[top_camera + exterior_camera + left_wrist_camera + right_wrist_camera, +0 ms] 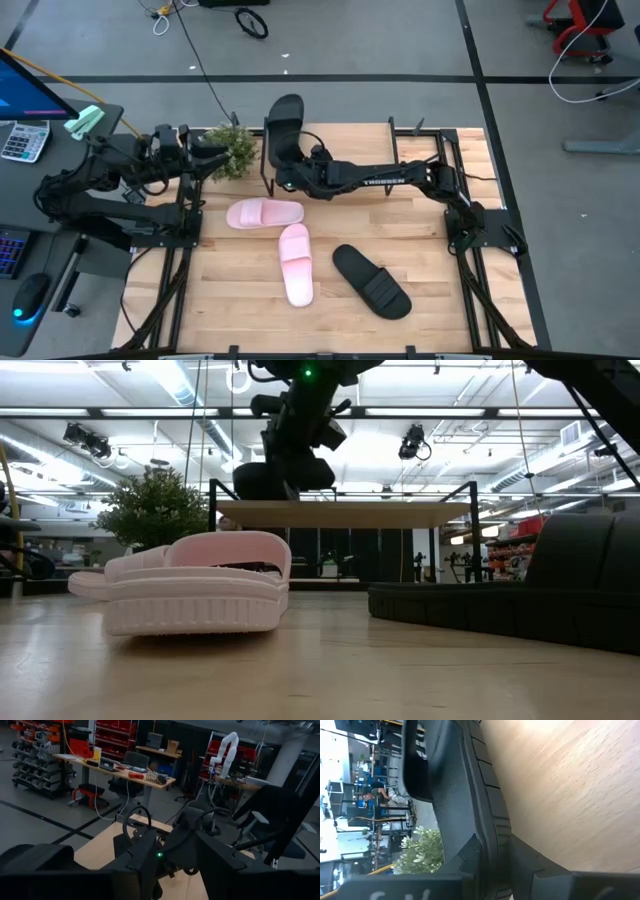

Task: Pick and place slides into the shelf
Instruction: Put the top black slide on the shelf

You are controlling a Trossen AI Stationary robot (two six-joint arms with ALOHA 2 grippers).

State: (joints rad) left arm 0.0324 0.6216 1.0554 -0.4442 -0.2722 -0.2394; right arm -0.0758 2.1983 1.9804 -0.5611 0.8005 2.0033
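Observation:
My right gripper [285,172] reaches across to the table's far edge, just left of the middle, and is shut on a black slide [285,125], also seen in the low view [280,478], just over the left end of the shelf [345,513], [360,145]. I cannot tell whether the slide touches the board. Two pink slides [263,213], [296,262] and a second black slide [372,281] lie sole down on the table. My left gripper [210,155] waits at the far left by a plant. My right gripper pinches the black slide's sole by its side rim [487,845] between its two fingers [470,852], at the end nearer the table's middle. The fingers come slanting down from the table's right. The slide reaches away from the fingers toward the far edge, strap [420,760] up.
A small potted plant [232,150] stands just left of the shelf. In the low view a pink slide [195,595] and the second black slide [520,610] lie in front of the shelf. A desk with a calculator [25,140] stands beyond the table's left edge.

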